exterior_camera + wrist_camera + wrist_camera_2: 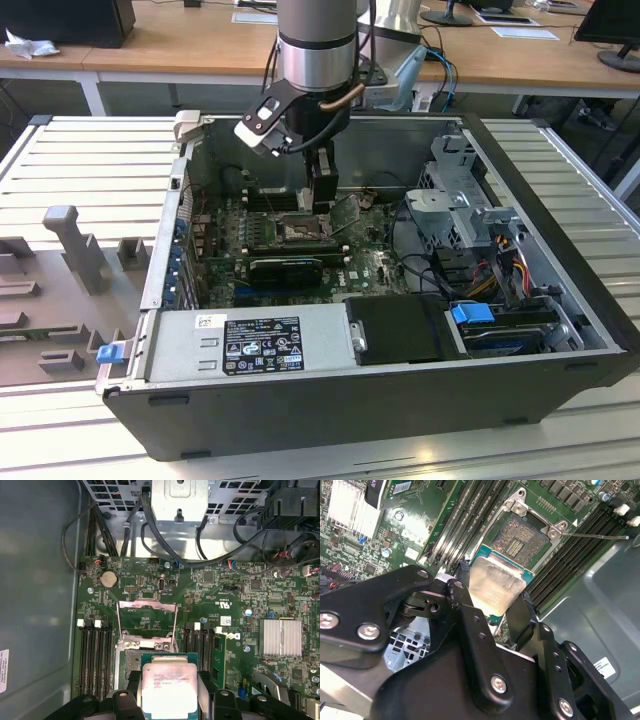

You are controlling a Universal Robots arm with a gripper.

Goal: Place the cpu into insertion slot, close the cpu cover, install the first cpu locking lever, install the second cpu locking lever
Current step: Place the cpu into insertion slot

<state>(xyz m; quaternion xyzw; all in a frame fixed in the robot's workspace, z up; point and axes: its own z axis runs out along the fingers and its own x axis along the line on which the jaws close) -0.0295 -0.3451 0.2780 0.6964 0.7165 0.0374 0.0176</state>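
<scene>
My gripper hangs inside the open computer case, shut on the cpu, a pale silver square chip with a green edge. In both wrist views the black fingers press on two opposite sides of the chip. The cpu is held above the board, apart from the insertion slot, whose dark pin field lies bare. The insertion slot is partly hidden behind the chip. The cpu cover, a thin silvery frame, stands swung open at the slot's far edge. A thin lever rod sticks out beside the slot.
Long black memory slots flank the socket on both sides. A finned heatsink sits on the board. A drive cage with cables and a power supply crowd the case. The case walls enclose everything.
</scene>
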